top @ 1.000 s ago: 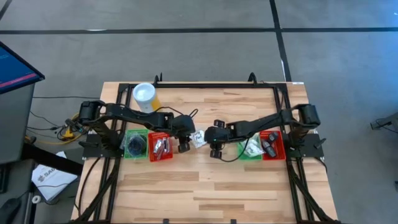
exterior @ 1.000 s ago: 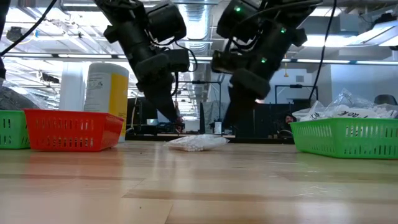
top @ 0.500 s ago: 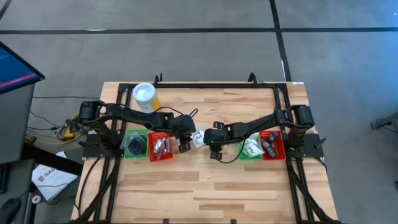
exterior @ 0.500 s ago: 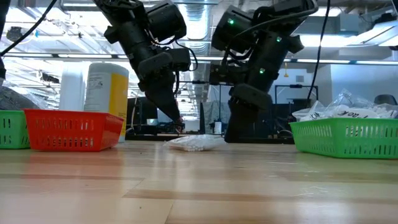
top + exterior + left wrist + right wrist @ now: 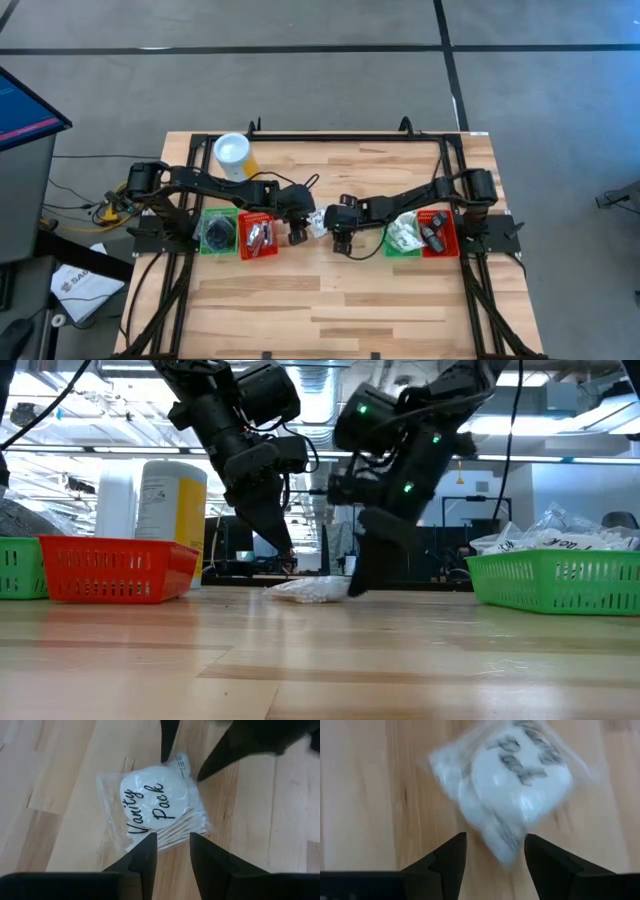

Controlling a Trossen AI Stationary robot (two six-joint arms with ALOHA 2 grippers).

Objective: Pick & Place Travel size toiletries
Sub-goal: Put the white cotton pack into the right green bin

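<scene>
A clear sachet printed "Vanity Pack" [image 5: 157,812] lies flat on the wooden table mid-way between the arms [image 5: 318,222] [image 5: 312,589] [image 5: 505,790]. My left gripper [image 5: 171,851] [image 5: 297,233] hangs open, narrowly, over the sachet's edge, fingers pointing down. My right gripper [image 5: 495,851] [image 5: 341,236] is open, slanting down at the sachet's other side, with one corner of the sachet between its fingers; its tips [image 5: 362,582] reach the table beside the sachet's end. Black discs, silvery tubes and more sachets lie in the trays. My left gripper has its fingertips [image 5: 149,840] over the sachet's edge [image 5: 165,840] from above; whether they touch it I cannot tell. My right gripper stands astride the sachet's corner [image 5: 507,852], slanting down from the table's right; whether its fingers touch the sachet I cannot tell.
Left of the sachet stand a red tray [image 5: 258,235] [image 5: 115,568] and a green tray [image 5: 216,232]; right of it a green tray [image 5: 403,238] [image 5: 555,580] and a red tray [image 5: 437,232]. A yellow cylinder with a white top [image 5: 232,155] stands toward the far left. Bare wood lies toward the near edge.
My right gripper has come down until its fingertips reach the table beside the sachet, tipping as it went. My left gripper and the sachet have kept still.
</scene>
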